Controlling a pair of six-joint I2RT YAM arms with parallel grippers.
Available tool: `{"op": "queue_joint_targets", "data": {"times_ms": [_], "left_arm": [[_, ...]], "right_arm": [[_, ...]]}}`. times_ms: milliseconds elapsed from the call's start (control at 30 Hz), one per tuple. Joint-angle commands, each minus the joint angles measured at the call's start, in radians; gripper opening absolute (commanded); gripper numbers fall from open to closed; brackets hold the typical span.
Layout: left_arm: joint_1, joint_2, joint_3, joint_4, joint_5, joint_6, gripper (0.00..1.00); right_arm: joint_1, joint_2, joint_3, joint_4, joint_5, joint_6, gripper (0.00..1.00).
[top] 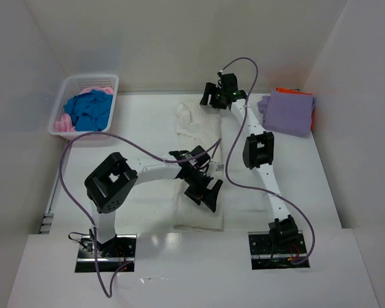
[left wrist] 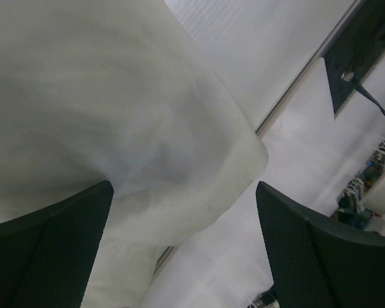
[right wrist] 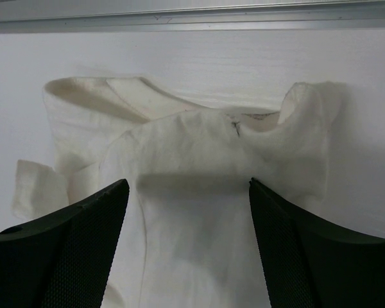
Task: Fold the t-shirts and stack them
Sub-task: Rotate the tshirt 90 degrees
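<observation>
Right of the basket (top: 59, 102), the cream-white t-shirt (top: 196, 125) lies in a long, narrow strip. The right gripper (top: 213, 99) stands over its collar end, level with the basket, jaws apart and empty. The left gripper (top: 204, 192) is over the hem end, likewise. Judged: just let go after the lengthwise fold.

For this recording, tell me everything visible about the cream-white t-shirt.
The cream-white t-shirt is soft, thin-looking, wrinkled cloth. It lies on the table as a long narrow strip, seemingly folded lengthwise. Its collar end, with the neckline and bunched sleeves, points toward the far wall, below the open right gripper. Its near end lies under the open left gripper. Neither gripper visibly clamps it.
</observation>
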Motion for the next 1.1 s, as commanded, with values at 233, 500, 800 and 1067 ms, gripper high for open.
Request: {"op": "queue_joint_targets", "data": {"times_ms": [233, 500, 800, 1067], "left_arm": [[0.023, -0.352, 0.157, 0.017, -0.343, -0.013, 1.0], [0.076, -0.633, -0.036, 0.028, -0.535, -0.102, 1.0], [0.116, -0.652, -0.235, 0.039, -0.412, -0.212, 1.0], [0.116, -0.652, -0.313, 0.049, -0.421, -0.278, 1.0]], "right_arm": [[-0.032, -0.607, -0.265, 0.008, -0.017, -0.001, 1.0], [-0.032, -1.311, -1.337, 0.323, 0.083, 0.151, 1.0], [0.093, -1.754, -1.887, 0.266, 0.135, 0.322, 1.0], [0.14, -1.948, -2.234, 0.199, 0.114, 0.475, 1.0]]}}
